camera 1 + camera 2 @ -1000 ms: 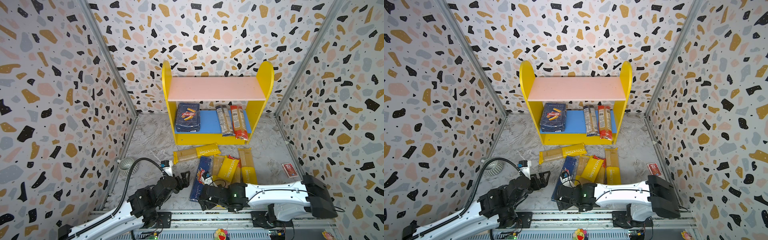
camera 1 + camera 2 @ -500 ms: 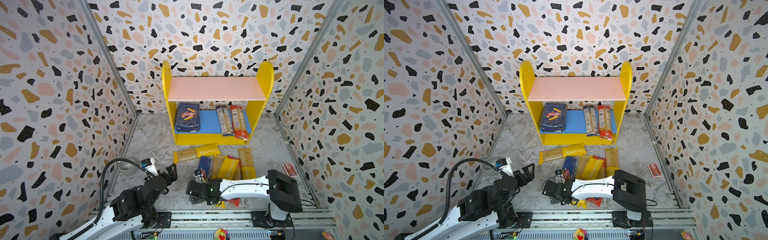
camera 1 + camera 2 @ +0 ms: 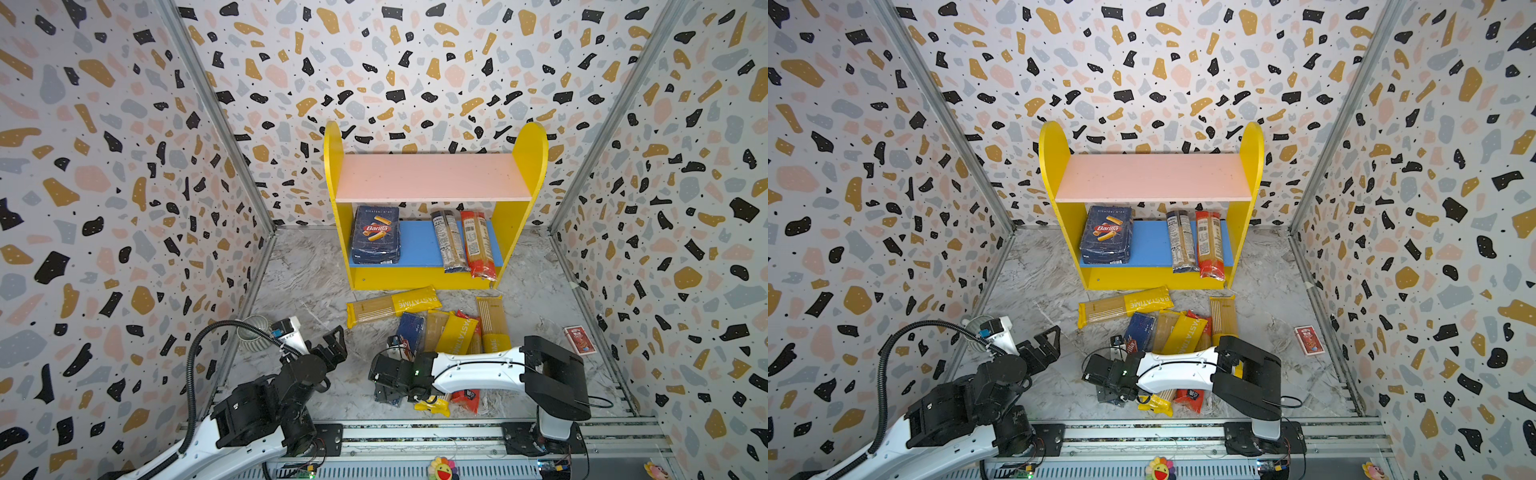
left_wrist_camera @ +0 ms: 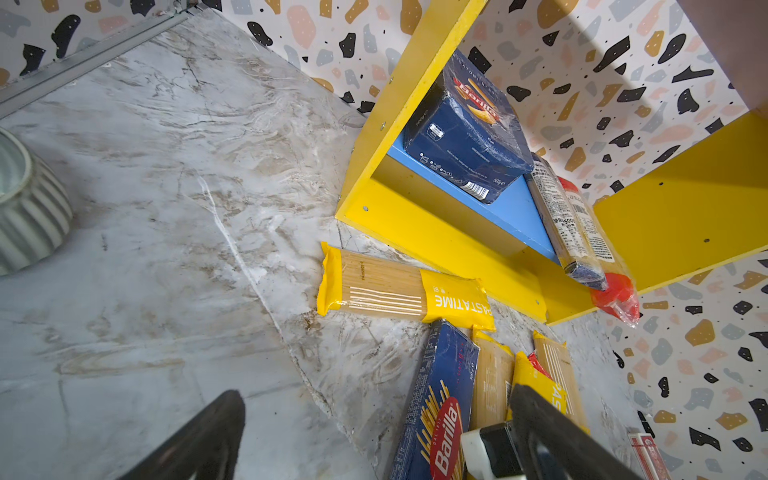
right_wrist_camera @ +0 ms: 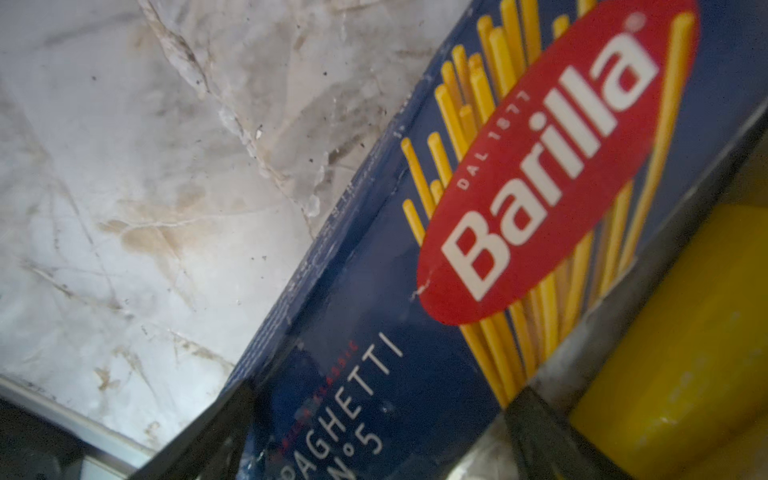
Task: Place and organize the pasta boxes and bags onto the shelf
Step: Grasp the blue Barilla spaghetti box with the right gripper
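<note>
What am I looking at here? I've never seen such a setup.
Two robot arms work over a marble-patterned table. Two pictures look down from one overhead camera pair; two come from cameras on the arms' wrists. A small yellow shelf with pink and blue boards holds a wide dark blue Barilla box and two long spaghetti bags on its blue board. Several yellow spaghetti bags and a long dark blue Barilla spaghetti box lie on the table, with a ribbed grey bowl and small red card pack off to the sides. The left claw hangs open, empty. The right claw is open, straddling the long box.
</note>
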